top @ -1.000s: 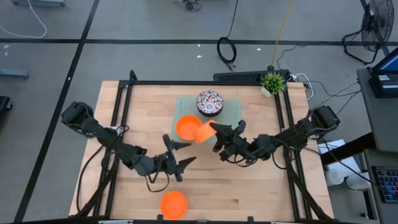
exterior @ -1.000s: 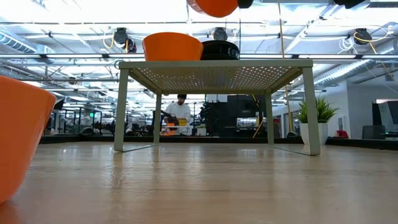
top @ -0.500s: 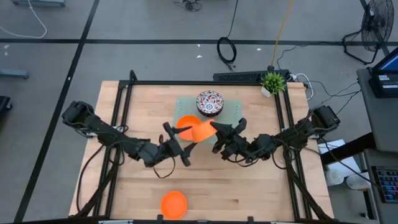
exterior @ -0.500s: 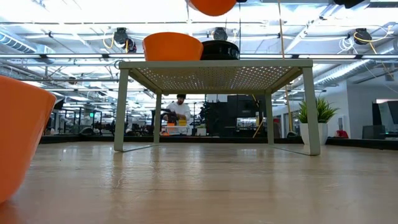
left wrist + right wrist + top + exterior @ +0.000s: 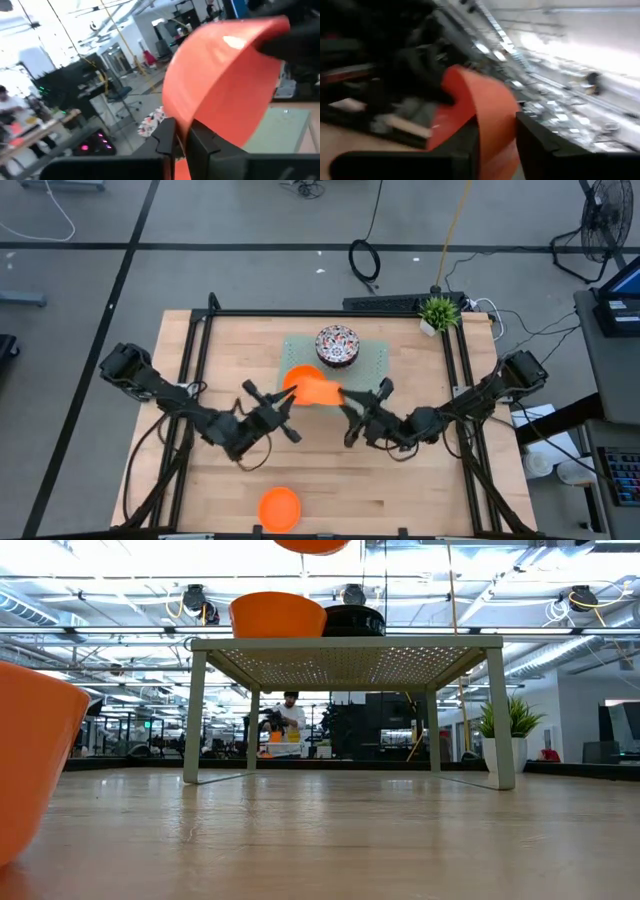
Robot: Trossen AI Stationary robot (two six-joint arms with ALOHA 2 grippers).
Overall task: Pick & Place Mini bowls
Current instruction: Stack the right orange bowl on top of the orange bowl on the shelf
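Note:
An orange mini bowl (image 5: 318, 391) hangs in the air over the near edge of the pale green rack (image 5: 372, 362), between my two grippers. My left gripper (image 5: 288, 400) is shut on its left side. My right gripper (image 5: 345, 402) is at its right side, and its parted fingers straddle the rim there. Only the bowl's bottom (image 5: 312, 544) shows in the low view. A second orange bowl (image 5: 277, 614) and a floral bowl (image 5: 337, 345) stand on the rack's top. A third orange bowl (image 5: 279, 507) rests on the table near the front edge. My left gripper pinches the orange bowl's rim (image 5: 186, 116) between its two fingers, one inside the bowl and one outside. The fingers come in level from the table's left. The bowl is lifted clear and tipped on its side. My right gripper has the bowl's wall (image 5: 490, 120) between its parted fingers, coming from the table's right. A gap shows beside one finger (image 5: 540, 142). Whether the other finger touches the bowl I cannot tell.
A small potted plant (image 5: 438, 311) stands at the table's far right corner. The rack stands on legs (image 5: 195, 715) with open room beneath it. Bare wood lies at the table's left and right near areas.
My left gripper has risen, turned and moved toward the table's far side to the held bowl, then shut on its rim. My right gripper has rolled at the wrist and parted its fingers. The bowl has shifted a little to the left and upward.

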